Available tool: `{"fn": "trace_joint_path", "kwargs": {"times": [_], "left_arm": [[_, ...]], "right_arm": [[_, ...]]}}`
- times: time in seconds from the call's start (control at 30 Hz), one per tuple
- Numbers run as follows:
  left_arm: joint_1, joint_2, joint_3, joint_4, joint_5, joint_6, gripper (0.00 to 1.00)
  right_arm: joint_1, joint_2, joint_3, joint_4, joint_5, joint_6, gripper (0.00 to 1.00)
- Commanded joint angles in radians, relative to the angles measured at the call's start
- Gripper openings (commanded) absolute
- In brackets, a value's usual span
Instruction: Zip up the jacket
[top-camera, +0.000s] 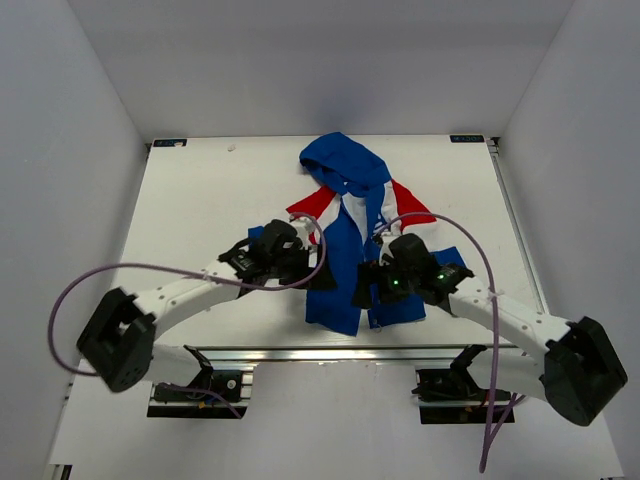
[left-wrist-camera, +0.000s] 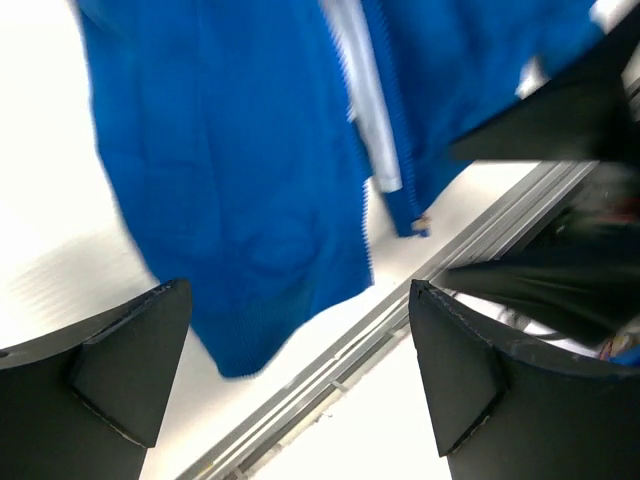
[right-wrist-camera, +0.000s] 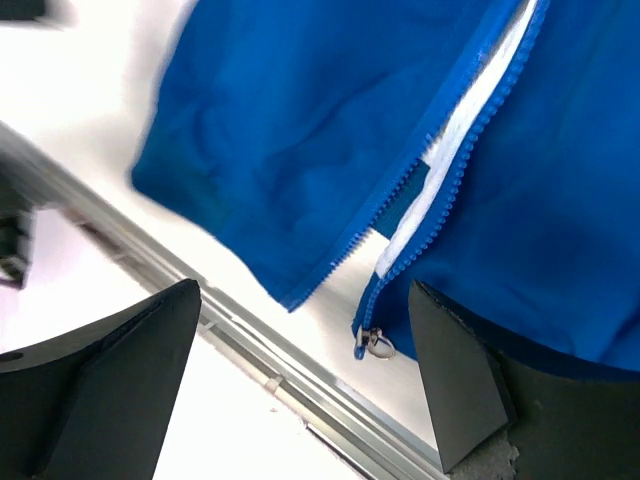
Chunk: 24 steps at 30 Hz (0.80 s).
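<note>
The jacket lies flat in the middle of the table, blue hood at the far end and hem at the near edge. Its central zipper is apart at the bottom, with white lining showing between the two rows of teeth. The metal slider sits at the hem end of one front panel. My left gripper hovers open over the hem's left corner with nothing between its fingers. On the other side my right gripper stands open just above the hem, the slider close to its right finger.
An aluminium rail runs along the table's near edge, right below the hem, and shows in both wrist views. Purple cables loop from both arms. White walls close in the table on three sides.
</note>
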Motion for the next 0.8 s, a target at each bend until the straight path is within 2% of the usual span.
{"fn": "trace_joint_path", "kwargs": {"times": [0.0,0.1,0.23,0.4,0.77], "left_arm": [[0.007,-0.142,-0.002,-0.096,-0.173,-0.020,0.98],[0.007,-0.251,-0.023,-0.164,-0.277,-0.027,0.98],[0.007,-0.310,-0.042,-0.263,-0.376,-0.042,0.98],[0.007,-0.356,-0.062,-0.274,-0.401,-0.053,0.98],[0.007,-0.339,-0.077,-0.263,-0.393,-0.051,0.98]], "right_arm": [[0.037,0.067,0.030,0.070,0.054,0.050,0.89],[0.043,0.136,0.043,0.068,0.092,0.052,0.89],[0.048,0.192,0.074,0.064,0.106,0.027,0.89],[0.091,0.210,0.082,0.111,0.054,0.021,0.89],[0.201,0.319,0.166,0.084,0.144,0.045,0.89]]}}
